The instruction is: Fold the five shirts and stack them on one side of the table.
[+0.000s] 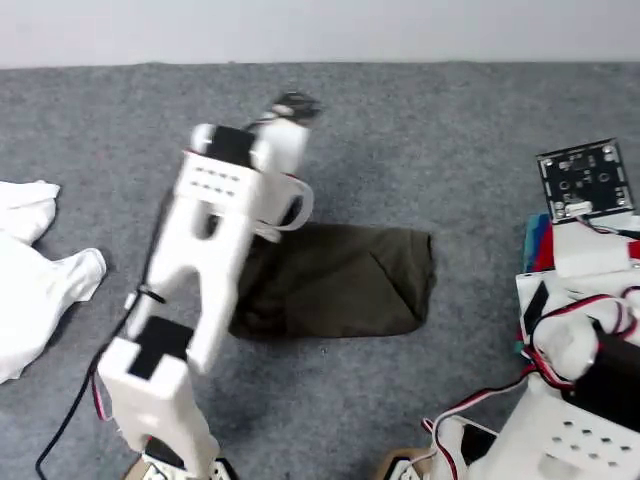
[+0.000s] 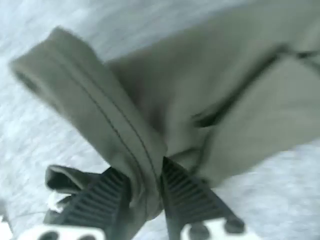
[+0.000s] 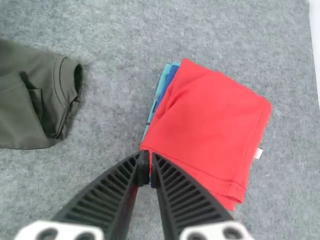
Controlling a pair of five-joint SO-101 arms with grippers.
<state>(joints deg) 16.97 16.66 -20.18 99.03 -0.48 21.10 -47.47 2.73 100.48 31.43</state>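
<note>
An olive shirt [image 1: 350, 280] lies partly folded in the middle of the grey table. My left gripper [image 2: 147, 192] is shut on a bunched fold of this olive shirt [image 2: 225, 75]; from above, the left gripper [image 1: 272, 225] sits at the shirt's left edge. A folded red shirt [image 3: 210, 125] tops a stack with blue shirts [image 3: 162, 85] under it, at the table's right side [image 1: 538, 245]. My right gripper [image 3: 146, 167] is shut, its tips at the near corner of the red shirt. A sleeve of the olive shirt [image 3: 30, 100] lies beside the stack. A white shirt [image 1: 30, 280] lies crumpled at the far left.
A black circuit board [image 1: 585, 180] sits on the right arm above the stack. A black cable [image 1: 75, 410] trails from the left arm's base. Grey carpet [image 1: 420, 130] covers the table, with open room at the back and front middle.
</note>
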